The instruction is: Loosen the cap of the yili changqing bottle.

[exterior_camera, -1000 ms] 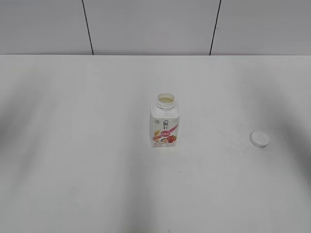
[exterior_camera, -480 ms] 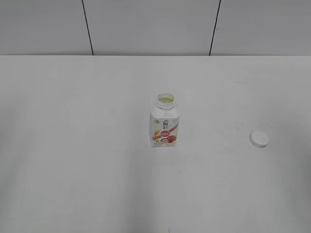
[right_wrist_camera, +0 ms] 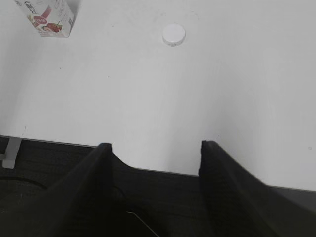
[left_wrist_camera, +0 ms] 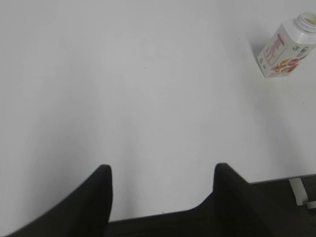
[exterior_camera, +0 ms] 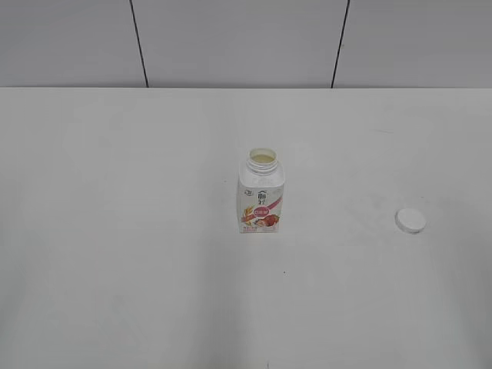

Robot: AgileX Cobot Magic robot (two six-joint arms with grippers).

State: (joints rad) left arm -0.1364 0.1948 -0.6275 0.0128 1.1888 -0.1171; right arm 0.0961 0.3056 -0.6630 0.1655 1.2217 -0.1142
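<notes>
The bottle (exterior_camera: pixel 261 192) stood open, its cap (exterior_camera: pixel 410 221) lying well apart on the table (exterior_camera: pixel 115 231); nothing had moved over the last second. Both grippers, left (left_wrist_camera: pixel 160 170) and right (right_wrist_camera: pixel 154 145), hung wide and empty, far short of either, so the job looked done.

We can read almost nothing here. The bottle (exterior_camera: pixel 260 196) carries dark print above its red-pink label with fruit, but in the exterior view the characters are too small for us to make out. From the left wrist, its side panel (left_wrist_camera: pixel 286 48) far ahead and right of the fingers shows fine lines of print, also illegible. The cap (exterior_camera: pixel 410 220) is blank white.
</notes>
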